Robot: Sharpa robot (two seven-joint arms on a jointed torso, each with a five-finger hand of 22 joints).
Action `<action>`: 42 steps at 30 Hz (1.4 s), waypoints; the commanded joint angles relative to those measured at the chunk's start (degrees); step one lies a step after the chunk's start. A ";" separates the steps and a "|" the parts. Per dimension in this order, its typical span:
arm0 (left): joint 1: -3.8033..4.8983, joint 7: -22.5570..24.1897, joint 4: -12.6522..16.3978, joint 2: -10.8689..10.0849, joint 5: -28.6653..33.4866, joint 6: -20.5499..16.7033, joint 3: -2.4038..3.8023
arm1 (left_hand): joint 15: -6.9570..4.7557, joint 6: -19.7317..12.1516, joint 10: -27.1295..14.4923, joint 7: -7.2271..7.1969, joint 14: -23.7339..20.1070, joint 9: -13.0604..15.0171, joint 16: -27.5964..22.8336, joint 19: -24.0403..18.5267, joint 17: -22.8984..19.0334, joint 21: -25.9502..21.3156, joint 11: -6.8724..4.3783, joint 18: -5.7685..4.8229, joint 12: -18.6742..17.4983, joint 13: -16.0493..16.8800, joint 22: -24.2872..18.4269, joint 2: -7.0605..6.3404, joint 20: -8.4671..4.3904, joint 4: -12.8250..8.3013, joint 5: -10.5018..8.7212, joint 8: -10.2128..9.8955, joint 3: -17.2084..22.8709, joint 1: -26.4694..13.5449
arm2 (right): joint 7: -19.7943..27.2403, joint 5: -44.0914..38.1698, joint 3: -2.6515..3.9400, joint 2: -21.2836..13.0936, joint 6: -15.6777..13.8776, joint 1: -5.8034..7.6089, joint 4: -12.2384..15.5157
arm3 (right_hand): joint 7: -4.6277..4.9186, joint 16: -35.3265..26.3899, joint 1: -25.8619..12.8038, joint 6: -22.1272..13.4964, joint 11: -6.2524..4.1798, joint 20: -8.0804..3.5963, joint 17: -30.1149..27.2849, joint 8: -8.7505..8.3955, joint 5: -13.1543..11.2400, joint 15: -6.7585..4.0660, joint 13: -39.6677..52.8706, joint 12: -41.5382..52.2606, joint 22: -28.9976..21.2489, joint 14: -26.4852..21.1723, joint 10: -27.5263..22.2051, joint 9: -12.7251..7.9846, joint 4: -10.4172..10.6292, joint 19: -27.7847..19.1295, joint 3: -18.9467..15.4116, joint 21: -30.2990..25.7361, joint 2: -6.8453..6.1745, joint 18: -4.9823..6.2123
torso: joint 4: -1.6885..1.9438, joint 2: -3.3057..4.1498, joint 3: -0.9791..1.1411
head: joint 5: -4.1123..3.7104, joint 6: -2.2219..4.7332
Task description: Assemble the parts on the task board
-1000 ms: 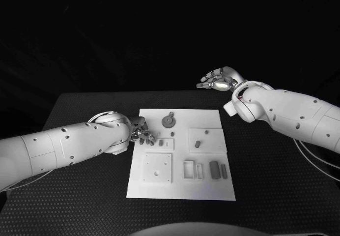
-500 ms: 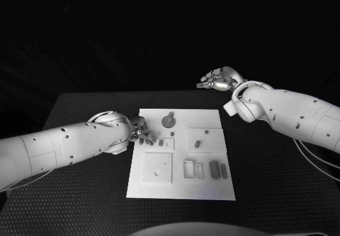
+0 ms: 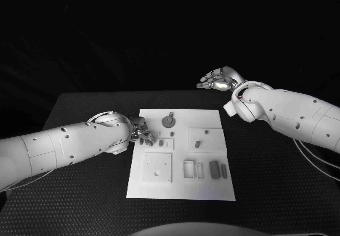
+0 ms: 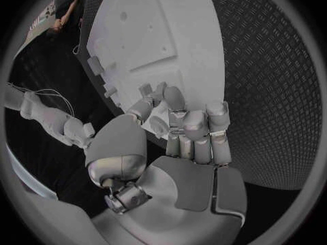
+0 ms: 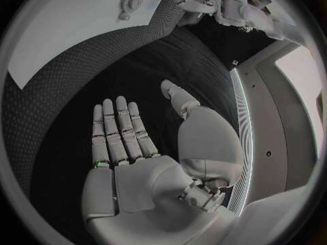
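Observation:
The white task board [image 3: 181, 189] lies in the middle of the table, also seen as task board [image 4: 157, 32] and task board [image 5: 61, 32]. Grey parts sit on it: a round gear-like part [image 3: 169, 120], a peg in a square plate [image 3: 198, 144], and two bars [image 3: 214, 168] at the right. My left hand [image 3: 142, 133] hovers at the board's left edge with fingers curled. It pinches a small grey part [image 4: 151, 89] beside a small block [image 3: 164, 143]. My right hand [image 3: 221, 78] is raised beyond the table's back edge, fingers spread, palm [image 5: 136, 147] holding nothing.
A large square plate [image 3: 157, 167] and an open rectangular frame [image 3: 188, 169] occupy the board's near half. Black textured table [image 3: 85, 196] surrounds the board on every side. My left forearm [image 3: 64, 147] crosses the table's left part.
The left hand's fingertips have shifted very slightly at the board's left edge. The right arm has not moved.

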 commanded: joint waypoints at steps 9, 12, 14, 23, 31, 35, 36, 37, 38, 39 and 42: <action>-0.02 -0.07 0.30 0.12 -1.02 0.38 -0.01 | -0.39 0.06 -0.34 0.31 -0.11 -0.06 0.40 0.31 -0.07 -0.04 -0.12 0.61 0.15 -0.08 0.06 2.99 -4.12 -1.87 -0.28 0.28 1.37 3.47 | 0.39 -0.04 0.01 -0.03 0.61 -0.02 0.14 | 1.11 0.29 -0.63 -0.38 0.48 0.04 -0.09 0.27 0.36 -0.10 -0.07 -0.19 0.07 -0.49 -0.07 -0.08 0.37 0.40 -0.02 -0.26 -0.01 -0.74 | 0.02 -0.01 0.02 | 0.04 -0.03; -0.02 -0.07 0.35 0.13 -1.04 0.29 -0.01 | -0.39 0.06 -0.34 0.31 -0.11 -0.06 0.40 0.31 -0.07 -0.04 -0.12 0.61 0.15 -0.08 0.06 3.01 -4.11 -1.89 -0.29 0.28 1.37 3.48 | 0.39 -0.04 0.01 -0.02 0.58 -0.02 0.17 | 1.11 0.29 -0.63 -0.38 0.48 0.04 -0.10 0.27 0.37 -0.10 -0.07 -0.19 0.07 -0.49 -0.07 -0.08 0.37 0.40 -0.02 -0.26 -0.01 -0.74 | 0.01 0.01 0.03 | 0.04 -0.03; -0.03 -0.05 0.40 0.13 -1.04 0.01 -0.01 | -0.40 0.06 -0.35 0.31 -0.10 -0.06 0.41 0.33 -0.07 -0.03 -0.14 0.60 0.15 -0.09 0.06 3.07 -4.12 -1.96 -0.33 0.29 1.38 3.57 | 0.39 -0.04 0.01 -0.02 0.61 -0.02 0.20 | 1.11 0.29 -0.64 -0.38 0.48 0.04 -0.10 0.27 0.38 -0.10 -0.07 -0.20 0.08 -0.50 -0.07 -0.09 0.38 0.41 -0.02 -0.27 -0.01 -0.74 | -0.01 -0.01 0.03 | 0.04 -0.05; -0.04 0.12 0.50 0.14 -1.55 -1.31 -0.02 | -0.49 0.08 -0.34 0.30 -0.02 -0.06 0.46 0.43 -0.06 -0.01 -0.26 0.60 0.17 -0.11 0.06 3.26 -4.13 -2.22 -0.37 0.31 1.39 3.82 | 0.39 -0.04 0.01 -0.04 0.63 -0.02 0.26 | 1.12 0.30 -0.69 -0.40 0.48 0.04 -0.12 0.28 0.42 -0.11 -0.07 -0.20 0.10 -0.51 -0.07 -0.09 0.42 0.41 -0.05 -0.30 -0.02 -0.73 | -0.01 -0.01 0.03 | 0.02 -0.02; -0.15 0.21 1.02 -0.04 -1.62 -1.68 -0.01 | -0.60 0.12 -0.33 0.27 0.07 -0.07 0.50 0.53 -0.06 0.02 -0.38 0.61 0.20 -0.12 0.05 3.30 -4.14 -2.44 -0.36 0.33 1.39 4.01 | 0.39 -0.04 0.01 -0.06 0.63 -0.02 0.26 | 1.13 0.32 -0.70 -0.40 0.48 0.04 -0.14 0.28 0.46 -0.11 -0.07 -0.20 0.12 -0.51 -0.08 -0.10 0.44 0.42 -0.06 -0.34 -0.01 -0.73 | 0.00 -0.01 0.01 | 0.05 0.01; -0.23 0.27 1.22 -0.19 -1.54 -2.02 0.00 | -0.63 0.13 -0.33 0.26 0.10 -0.07 0.51 0.57 -0.06 0.03 -0.41 0.61 0.21 -0.12 0.05 3.30 -4.14 -2.50 -0.36 0.34 1.38 4.06 | 0.39 -0.04 0.01 -0.03 0.59 -0.04 0.21 | 1.13 0.33 -0.71 -0.40 0.48 0.04 -0.15 0.29 0.48 -0.11 -0.07 -0.20 0.14 -0.52 -0.08 -0.10 0.46 0.42 -0.06 -0.35 0.00 -0.72 | -0.02 -0.02 -0.01 | 0.08 0.06; -0.26 0.28 1.28 -0.26 -1.49 -2.17 0.00 | -0.64 0.13 -0.33 0.26 0.10 -0.07 0.52 0.58 -0.06 0.03 -0.42 0.61 0.21 -0.12 0.05 3.30 -4.14 -2.52 -0.35 0.34 1.38 4.08 | 0.39 -0.04 0.01 -0.02 0.60 -0.04 0.21 | 1.13 0.33 -0.71 -0.40 0.48 0.04 -0.15 0.29 0.48 -0.11 -0.07 -0.20 0.14 -0.52 -0.08 -0.10 0.46 0.42 -0.06 -0.36 0.00 -0.72 | -0.02 -0.02 -0.01 | 0.08 0.06; -0.29 0.29 1.37 -0.35 -1.46 -2.23 0.01 | -0.65 0.14 -0.32 0.25 0.11 -0.07 0.52 0.59 -0.07 0.04 -0.43 0.61 0.22 -0.12 0.05 3.29 -4.14 -2.55 -0.35 0.35 1.38 4.10 | 0.40 -0.04 0.01 -0.02 0.61 -0.06 0.21 | 1.13 0.34 -0.71 -0.40 0.48 0.04 -0.15 0.29 0.49 -0.11 -0.07 -0.20 0.14 -0.52 -0.08 -0.10 0.46 0.42 -0.06 -0.36 0.01 -0.72 | -0.03 -0.01 -0.01 | 0.08 0.07; -0.34 0.29 1.44 -0.44 -1.32 -2.35 0.01 | -0.66 0.15 -0.32 0.25 0.12 -0.07 0.52 0.60 -0.07 0.04 -0.45 0.61 0.22 -0.12 0.05 3.28 -4.15 -2.58 -0.35 0.35 1.38 4.12 | 0.40 -0.04 0.01 -0.01 0.62 -0.07 0.20 | 1.13 0.34 -0.71 -0.41 0.48 0.04 -0.16 0.29 0.49 -0.11 -0.07 -0.20 0.14 -0.52 -0.08 -0.10 0.46 0.42 -0.06 -0.37 0.00 -0.72 | -0.05 0.00 -0.01 | 0.09 0.09; -0.35 0.31 1.46 -0.50 -1.22 -2.46 0.01 | -0.67 0.15 -0.32 0.24 0.13 -0.07 0.53 0.61 -0.07 0.04 -0.45 0.61 0.23 -0.12 0.05 3.28 -4.15 -2.60 -0.35 0.35 1.38 4.14 | 0.40 -0.04 0.01 -0.01 0.62 -0.10 0.17 | 1.13 0.34 -0.72 -0.40 0.48 0.04 -0.16 0.29 0.49 -0.11 -0.07 -0.20 0.15 -0.52 -0.08 -0.10 0.46 0.42 -0.06 -0.37 0.01 -0.72 | -0.05 0.01 -0.01 | 0.08 0.08; -0.37 0.31 1.51 -0.54 -1.21 -2.73 0.01 | -0.71 0.18 -0.31 0.23 0.15 -0.06 0.53 0.64 -0.07 0.04 -0.49 0.61 0.25 -0.12 0.04 3.27 -4.15 -2.69 -0.33 0.36 1.39 4.22 | 0.41 -0.04 0.01 -0.07 0.61 -0.15 0.18 | 1.14 0.35 -0.73 -0.41 0.48 0.04 -0.17 0.30 0.50 -0.11 -0.07 -0.20 0.15 -0.52 -0.08 -0.11 0.48 0.42 -0.07 -0.39 0.01 -0.72 | -0.03 0.01 -0.04 | 0.00 -0.01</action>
